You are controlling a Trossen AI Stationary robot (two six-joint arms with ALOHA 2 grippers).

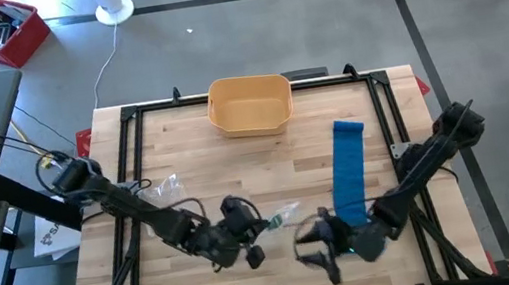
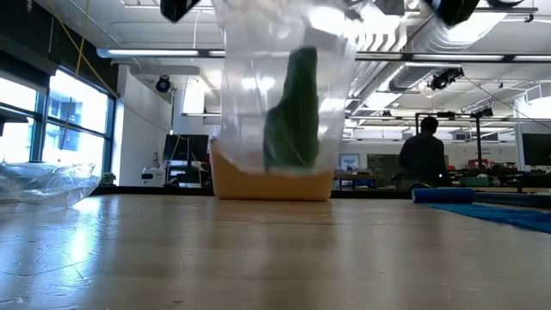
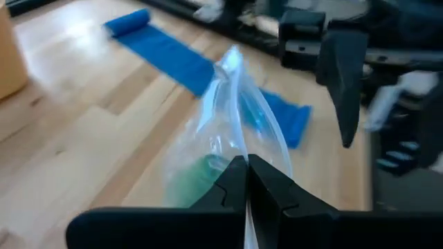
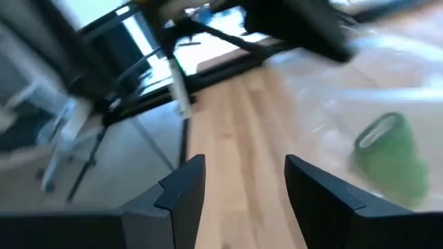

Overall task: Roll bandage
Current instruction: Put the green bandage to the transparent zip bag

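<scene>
A clear plastic bag (image 2: pixel 284 95) with a green bandage roll (image 2: pixel 293 112) inside hangs above the table near its front edge, and my left gripper (image 3: pixel 247 164) is shut on it. My right gripper (image 4: pixel 239 183) stands open just right of the bag (image 1: pixel 284 216) with nothing between its fingers; its own wrist view shows the green roll (image 4: pixel 391 149) off to one side. A blue bandage (image 1: pixel 349 164) lies unrolled flat on the table's right half, its rolled end (image 3: pixel 131 21) toward the far edge. My left gripper pinches the bag's clear film (image 3: pixel 239 149) between its two fingers, at one end of the bag, coming from the table's left and slanting a little downward. The bag is lifted clear of the table, and the green roll (image 3: pixel 201 176) sits inside it beside the fingers.
A yellow basket (image 1: pixel 249 103) stands at the far middle of the table. Another crumpled clear bag (image 1: pixel 162 189) lies at the left. A black frame (image 1: pixel 129 116) runs around the tabletop. A person (image 2: pixel 424 155) sits in the room beyond.
</scene>
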